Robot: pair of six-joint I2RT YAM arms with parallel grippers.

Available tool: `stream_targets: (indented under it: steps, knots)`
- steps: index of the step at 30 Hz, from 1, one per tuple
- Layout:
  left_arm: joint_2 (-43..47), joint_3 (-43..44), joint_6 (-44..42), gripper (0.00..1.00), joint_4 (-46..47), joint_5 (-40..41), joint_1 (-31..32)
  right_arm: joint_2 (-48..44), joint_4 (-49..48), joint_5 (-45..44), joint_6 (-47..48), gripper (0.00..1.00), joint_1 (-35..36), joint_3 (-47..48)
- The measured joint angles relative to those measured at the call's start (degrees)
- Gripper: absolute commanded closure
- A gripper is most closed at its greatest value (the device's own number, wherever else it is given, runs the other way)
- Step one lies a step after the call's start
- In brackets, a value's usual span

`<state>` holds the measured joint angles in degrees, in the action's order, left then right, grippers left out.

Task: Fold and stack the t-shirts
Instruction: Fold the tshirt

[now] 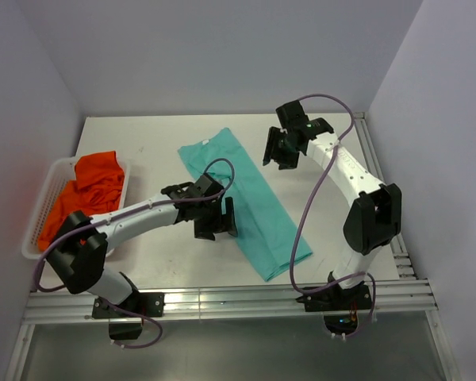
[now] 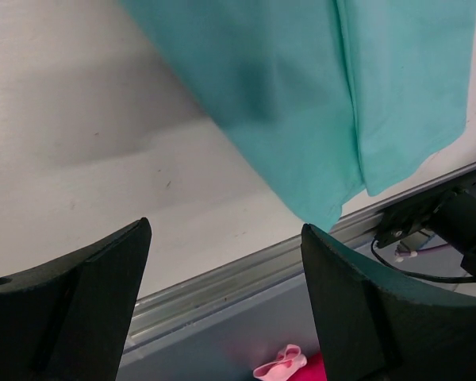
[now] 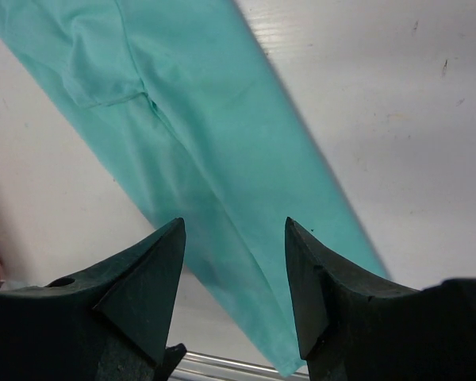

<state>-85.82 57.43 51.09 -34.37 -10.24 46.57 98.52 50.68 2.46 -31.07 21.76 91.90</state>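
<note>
Left gripper (image 1: 214, 216) hangs with its jaws spread wide and nothing between them, just over the left edge of the teal t-shirt (image 1: 246, 194), about midway along it. Right gripper (image 1: 282, 151) is above the table (image 1: 143, 143) to the right of the shirt's far half, its jaws moderately parted and likewise empty; its wrist view shows only cloth and bare tabletop beyond the fingertips (image 3: 166, 238). The teal shirt lies flat as a long narrow strip, running diagonally from far left to near right, sleeves apparently tucked in, so the lengthwise folds look done. By my reading the crosswise folds that would shorten it into a compact packet remain. At the left edge of the table the orange-red t-shirts (image 1: 91, 186) lie crumpled in a white basket (image 1: 40, 214); how many are in there I cannot tell. None of those is folded, and no stack exists yet, so the task seems well short of halfway.
</note>
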Motion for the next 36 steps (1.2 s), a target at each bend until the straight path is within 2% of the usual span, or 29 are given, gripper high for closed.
stream_targets:
  steps: [9, 14, 17, 18, 20, 21, 31, 36]
  knots:
    - [-12.41, 1.16, 1.33, 0.2, 5.22, -0.66, 1.36, 1.9, 0.04, 0.66, 0.11, 0.4, -0.83, -0.31]
    - [-16.98, 5.68, 2.43, 0.23, 5.46, -1.53, 1.84, 1.9, 0.11, 1.16, 0.11, 0.4, -2.1, -0.72]
    - [-18.47, 7.26, 2.49, 0.41, 5.86, -1.36, 2.03, 1.9, -0.11, 1.38, 0.11, 0.41, -3.04, -2.03]
    - [-18.84, 7.45, 2.49, 0.57, 5.97, -1.38, 2.05, 1.9, -0.02, 1.46, 0.09, 0.41, -3.28, -2.47]
    - [-19.91, 7.72, 2.56, 0.81, 6.16, -0.92, 2.05, 1.9, 0.02, 1.6, 0.09, 0.41, -3.72, -3.26]
    - [-20.52, 7.91, 2.75, 1.0, 6.1, -1.22, 2.01, 1.9, 0.07, 1.64, 0.09, 0.41, -3.87, -3.43]
    - [-19.85, 6.73, 2.08, 1.0, 6.93, -0.94, 1.29, 1.88, 0.0, 1.92, 0.11, 0.44, -4.98, -3.43]
    - [-12.68, -0.68, -0.76, 1.0, 3.8, 1.88, -7.21, 1.88, -0.02, 2.62, 0.09, 0.45, -5.09, -3.43]
